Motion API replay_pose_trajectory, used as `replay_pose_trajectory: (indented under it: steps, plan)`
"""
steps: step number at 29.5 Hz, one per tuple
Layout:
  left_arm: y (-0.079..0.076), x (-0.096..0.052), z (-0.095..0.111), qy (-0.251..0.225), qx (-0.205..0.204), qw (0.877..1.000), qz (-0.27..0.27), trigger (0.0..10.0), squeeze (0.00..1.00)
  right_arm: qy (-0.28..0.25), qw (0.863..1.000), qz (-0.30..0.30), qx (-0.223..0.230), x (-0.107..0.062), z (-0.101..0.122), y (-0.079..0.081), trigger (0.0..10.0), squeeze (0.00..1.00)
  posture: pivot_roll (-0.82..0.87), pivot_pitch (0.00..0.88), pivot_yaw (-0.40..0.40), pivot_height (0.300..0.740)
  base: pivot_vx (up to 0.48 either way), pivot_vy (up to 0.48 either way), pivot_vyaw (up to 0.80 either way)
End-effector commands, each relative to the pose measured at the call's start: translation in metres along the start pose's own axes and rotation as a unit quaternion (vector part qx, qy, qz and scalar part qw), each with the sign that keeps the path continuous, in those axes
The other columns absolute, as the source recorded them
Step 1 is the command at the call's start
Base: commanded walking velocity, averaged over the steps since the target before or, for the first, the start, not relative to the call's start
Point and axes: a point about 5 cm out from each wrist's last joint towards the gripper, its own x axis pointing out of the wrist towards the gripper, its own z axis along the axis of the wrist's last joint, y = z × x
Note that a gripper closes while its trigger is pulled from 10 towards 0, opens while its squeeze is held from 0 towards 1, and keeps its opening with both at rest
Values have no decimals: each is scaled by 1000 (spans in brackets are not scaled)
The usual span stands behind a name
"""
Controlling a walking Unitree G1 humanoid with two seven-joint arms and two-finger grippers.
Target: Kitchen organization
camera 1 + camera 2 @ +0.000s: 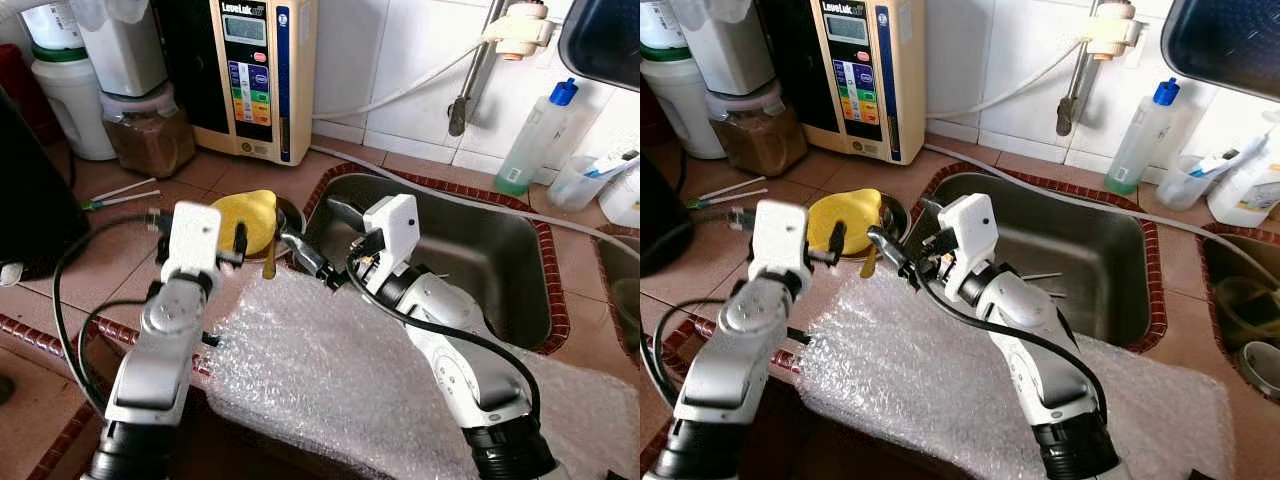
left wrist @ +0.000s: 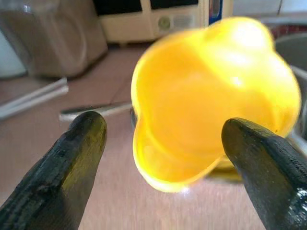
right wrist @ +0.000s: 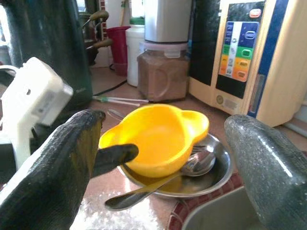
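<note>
Our yellow bowl [image 3: 156, 136] sits in a steel dish [image 3: 211, 179] on the counter [image 1: 200, 175] by the sink's rim [image 1: 325, 190]. Left pincer [image 2: 165, 158] gapes before it, perhaps touching; right pincer [image 3: 163, 163] open, near.

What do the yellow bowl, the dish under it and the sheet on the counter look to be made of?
Yellow bowl: likely plastic; opaque, glossy, evenly coloured.
Dish: metal, probably stainless steel; grey, mirror-like reflections.
Sheet: clear bubble wrap, covered in small bubbles.
</note>
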Motion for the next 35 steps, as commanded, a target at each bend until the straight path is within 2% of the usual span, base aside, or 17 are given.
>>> replay_pose_trajectory:
  steps: [1,4,5,16,21,24,28,33,34,35]
  plan:
    - [-1,1,-1,11,-17,1000,2,10000,0,1,1000,8,-5,0,3,3,10000,424,65,0,-34,740,0,0,0]
    - [0,7,-5,20,-48,999,9,10000,0,6,1000,15,-7,0,1,6,10000,416,61,0,-33,740,0,0,0]
    - [4,12,1,5,-55,998,20,10000,0,8,1000,19,-8,1,0,8,10000,424,59,0,-33,740,0,0,0]
    - [12,21,22,-24,-70,997,37,10000,0,13,1000,17,-17,1,-2,8,10000,420,59,0,-30,740,0,0,0]
    - [11,24,19,1,-117,992,40,10000,0,12,1000,18,-19,3,-2,8,10000,424,60,0,-32,740,0,0,0]
    - [9,26,13,25,-161,986,37,10000,0,11,1000,20,-19,3,-1,9,10000,420,59,0,-33,740,0,0,0]
    - [5,29,9,48,-198,979,23,10000,0,13,999,21,-21,3,-2,9,10000,420,54,0,-32,740,0,0,0]
    - [3,31,11,55,-210,976,18,10000,0,14,999,19,-22,2,-2,9,10000,424,51,0,-29,740,0,0,0]
    - [3,31,11,55,-211,976,17,9725,0,14,999,18,-22,2,-2,9,10000,424,52,0,-28,740,0,0,0]
    - [3,31,11,56,-215,975,19,3882,0,14,999,18,-22,2,-3,9,10000,420,52,0,-28,740,0,0,0]
